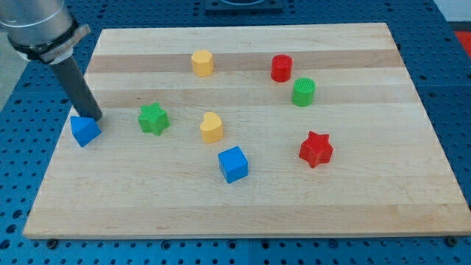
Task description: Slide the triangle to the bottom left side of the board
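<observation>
The blue triangle (85, 130) lies near the board's left edge, about mid-height in the view. My tip (96, 117) rests on the board just above and right of it, touching or nearly touching its upper right side. The dark rod rises from there toward the view's top left.
A green star (154, 118) lies right of the triangle. A yellow heart (211, 127) and a blue cube (233, 164) sit mid-board. A red star (316, 149), a green cylinder (303, 92), a red cylinder (281, 68) and a yellow hexagon (202, 63) lie farther off. The wooden board (243, 213) sits on a blue table.
</observation>
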You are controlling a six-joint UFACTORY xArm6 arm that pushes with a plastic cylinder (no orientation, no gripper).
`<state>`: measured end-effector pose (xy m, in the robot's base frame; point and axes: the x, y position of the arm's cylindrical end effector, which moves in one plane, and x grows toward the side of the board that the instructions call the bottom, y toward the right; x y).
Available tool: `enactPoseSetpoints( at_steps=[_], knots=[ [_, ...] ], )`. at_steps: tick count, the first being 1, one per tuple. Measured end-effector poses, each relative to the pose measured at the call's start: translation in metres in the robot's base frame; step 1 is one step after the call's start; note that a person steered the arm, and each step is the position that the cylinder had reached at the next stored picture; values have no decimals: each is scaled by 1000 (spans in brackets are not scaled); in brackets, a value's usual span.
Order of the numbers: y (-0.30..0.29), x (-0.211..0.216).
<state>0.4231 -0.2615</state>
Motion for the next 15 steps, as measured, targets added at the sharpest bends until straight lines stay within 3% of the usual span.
enactPoseSetpoints(
  at_steps=[1, 3, 7, 10, 15],
  knots=[
    [-14, -21],
    [-16, 16],
    [-16, 43],
    [-11, 14],
    [8, 93]
  ],
)
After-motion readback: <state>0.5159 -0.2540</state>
